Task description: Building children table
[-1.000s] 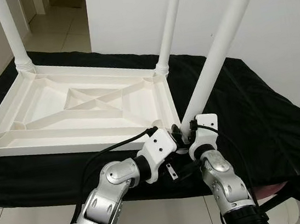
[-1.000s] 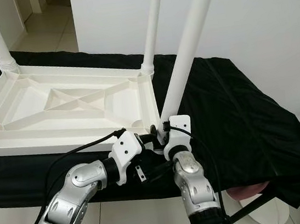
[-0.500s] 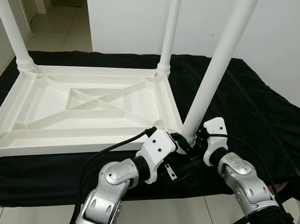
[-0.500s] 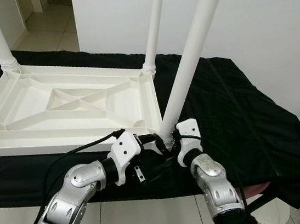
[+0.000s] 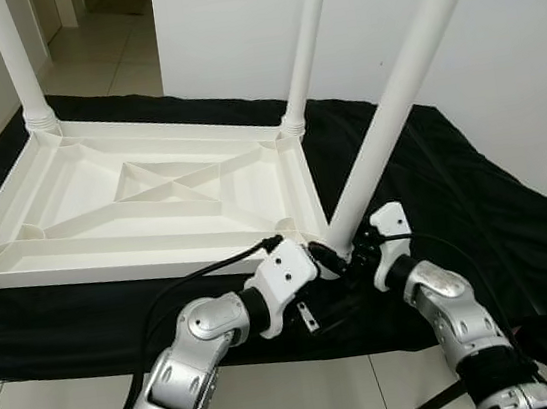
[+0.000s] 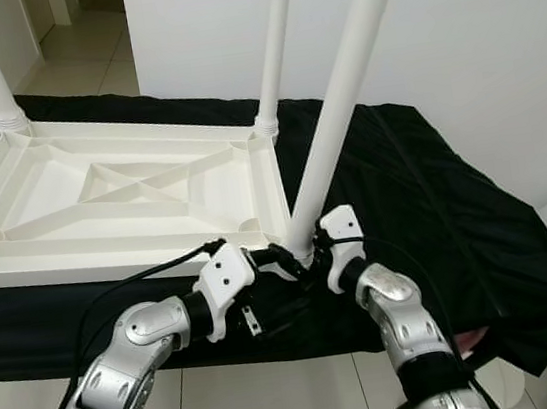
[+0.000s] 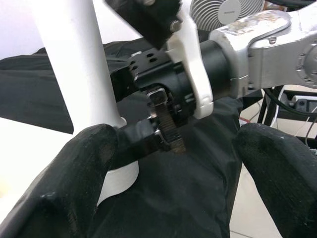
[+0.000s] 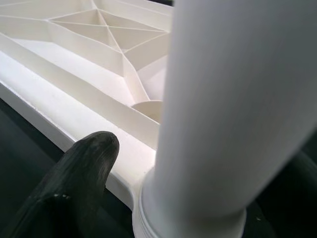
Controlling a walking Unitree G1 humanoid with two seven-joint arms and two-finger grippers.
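Right hand (image 5: pixel 358 251): fingers set either side of the foot of the leaning leg (image 5: pixel 397 107), open and not gripping it, where it meets the near right corner of the tabletop (image 5: pixel 151 195). One black finger (image 8: pixel 79 168) rests against the corner rim beside the leg.

Left hand (image 5: pixel 323 258): at the same corner, just left of the leg foot, fingers spread wide; one finger (image 7: pixel 74 178) touches the base collar of the leg, the other (image 7: pixel 280 173) stands apart over the cloth.

Leaning leg: white tube, tilted up and to the right, its foot at the corner socket; whether it is fully seated cannot be told.

Tabletop: white plastic, lying upside down, ribbed underside up, on a work table (image 5: pixel 473 188) draped in black cloth. Upright legs stand at the far right corner (image 5: pixel 304 39) and far left corner (image 5: pixel 15 62).

Risks, as judged:
- The tilt suggests the leg is off the socket's line; pushing it home crooked could jam or skip it.
- A long tube not gripped at its foot may swing and topple.
- Both hands crowd one corner; their fingers may knock together.
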